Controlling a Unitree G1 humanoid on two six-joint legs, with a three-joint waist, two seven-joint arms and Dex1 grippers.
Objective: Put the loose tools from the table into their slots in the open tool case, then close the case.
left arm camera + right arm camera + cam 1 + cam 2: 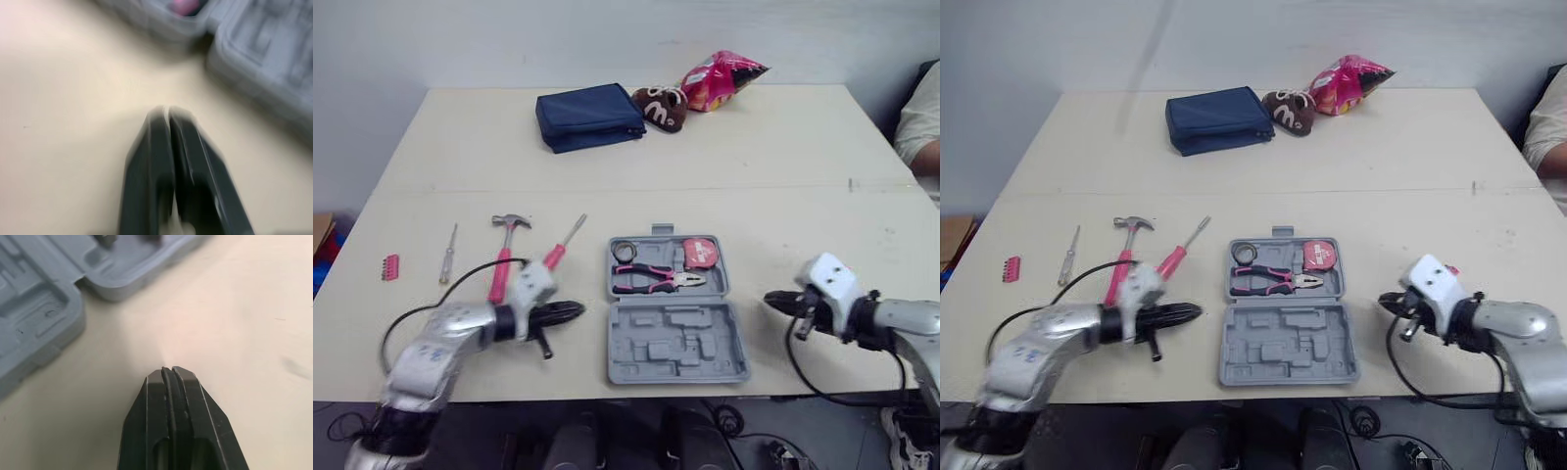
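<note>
I take the grey tool case [675,323] as my marker. It lies open and flat near the front edge of the table [783,157]. Its far half holds pink-handled pliers [656,281], a pink tape measure [702,253] and a small dark ring [624,252]. Its near half shows bare moulded recesses.

Most of the loose tools lie to the left of the case. Closest to it is a pink-handled screwdriver [563,245], lying at a slant. Beyond that is a pink-handled hammer [504,257] with its head away from me. Further out is a slim screwdriver with a pale handle [448,255], and furthest left a small pink bit strip [390,266].

My left gripper [578,310] sits low over the table just left of the case, pointing toward it. Its two black fingers [154,147] are pressed together on nothing. My right gripper [171,369] sits to the right of the case, also pointing toward it, with its fingers pressed together and empty.

Well behind the case a dark blue pouch [589,116] lies beside a brown soft item [661,106] that bears a white "m". A pink snack bag [720,78] sits next to that, and I cannot read its print. A person's arm [922,117] shows at the table's far right edge.
</note>
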